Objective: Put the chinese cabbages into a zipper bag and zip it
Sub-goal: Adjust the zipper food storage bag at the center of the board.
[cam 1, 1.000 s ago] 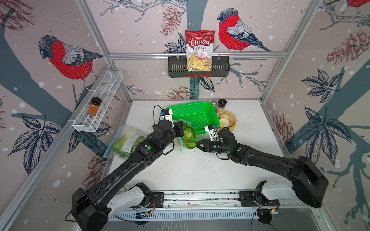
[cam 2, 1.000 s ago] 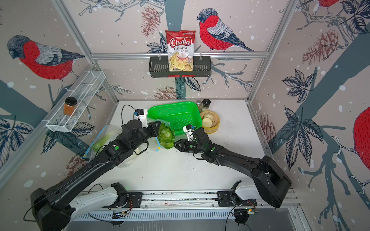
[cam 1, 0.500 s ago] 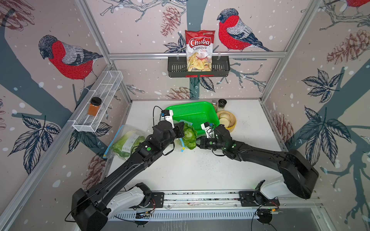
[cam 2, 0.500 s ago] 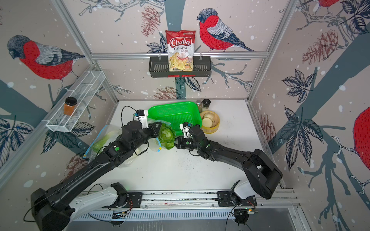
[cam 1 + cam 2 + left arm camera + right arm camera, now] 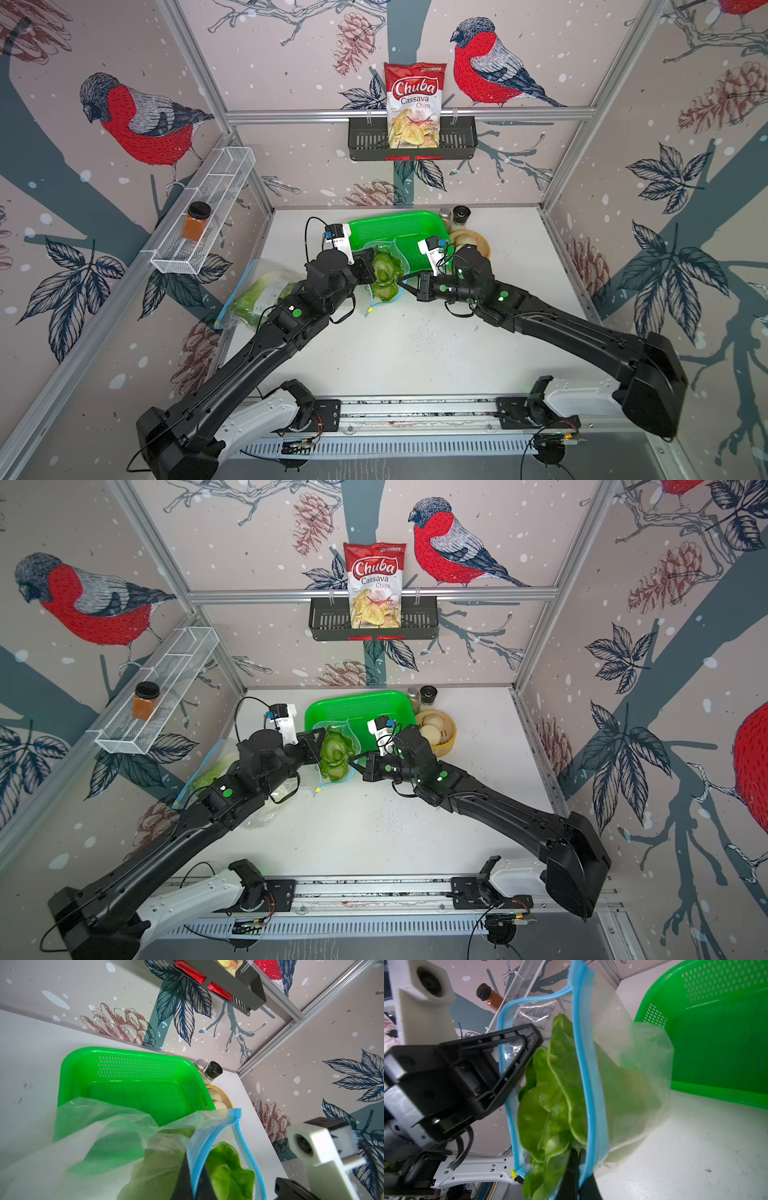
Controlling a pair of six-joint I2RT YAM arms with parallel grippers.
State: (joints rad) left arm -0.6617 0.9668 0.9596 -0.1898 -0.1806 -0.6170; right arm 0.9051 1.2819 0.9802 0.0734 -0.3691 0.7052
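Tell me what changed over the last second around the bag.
The right gripper edged in toward the zipper bag and shut its jaws on the blue rim. The left gripper stayed clamped on the opposite rim, with the chinese cabbage inside; the green basket did not move.

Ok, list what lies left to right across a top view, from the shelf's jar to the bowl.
jar → lying bag → held bag → bowl
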